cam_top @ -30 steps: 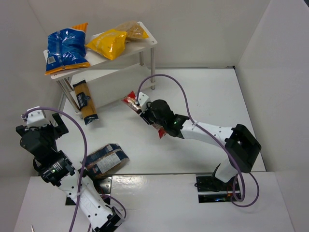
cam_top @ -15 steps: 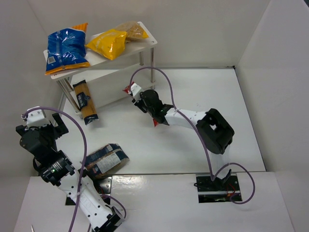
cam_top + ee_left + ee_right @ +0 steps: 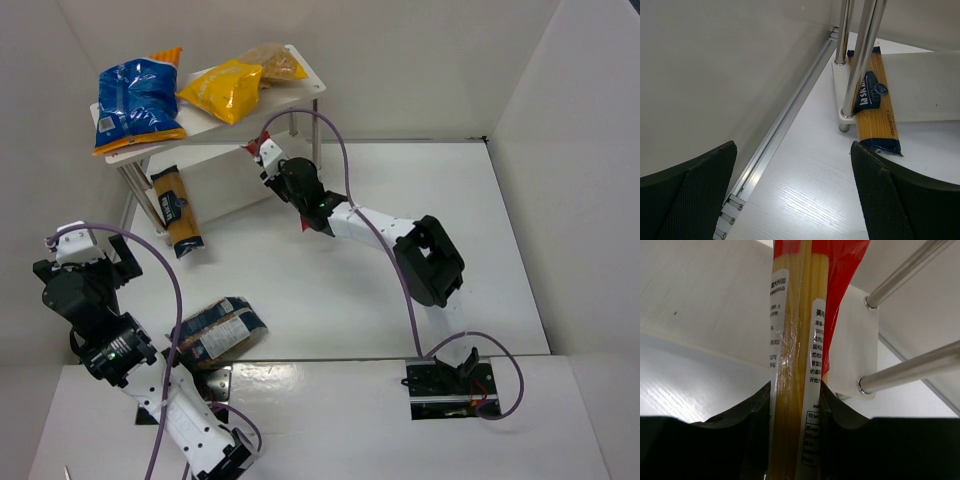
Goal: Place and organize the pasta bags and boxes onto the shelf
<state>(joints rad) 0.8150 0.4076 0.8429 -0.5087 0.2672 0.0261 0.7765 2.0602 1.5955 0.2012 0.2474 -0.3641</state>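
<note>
The long narrow red-and-clear packet of spaghetti (image 3: 262,152) is off the tabletop (image 3: 420,190), clamped across its width by the right claw (image 3: 287,182), whose two black fingers are closed tight on its sides in the right wrist view. It is held lengthwise, red tip leading toward eleven o'clock, probably so that it can slide end-first between the thin silver legs onto the lower board. The tip is just at the right-hand end of the small white two-tier rack (image 3: 303,88), which stands at about eleven o'clock on the tabletop. The upper board already carries the puffy blue bag (image 3: 138,100), the yellow bag (image 3: 225,88) and the tan bag (image 3: 272,62) side by side, so the lower tier looks like the free place for long, flat packs. The long amber spaghetti pack with a dark label (image 3: 175,210) lies at the rack's left end, its near end poking out toward six o'clock. The dark-blue-and-clear bag (image 3: 215,335) lies flat on the tabletop at seven o'clock, not yet shelved. Near it the left claw (image 3: 85,258) hangs with its fingers spread wide, gripping nothing.
</note>
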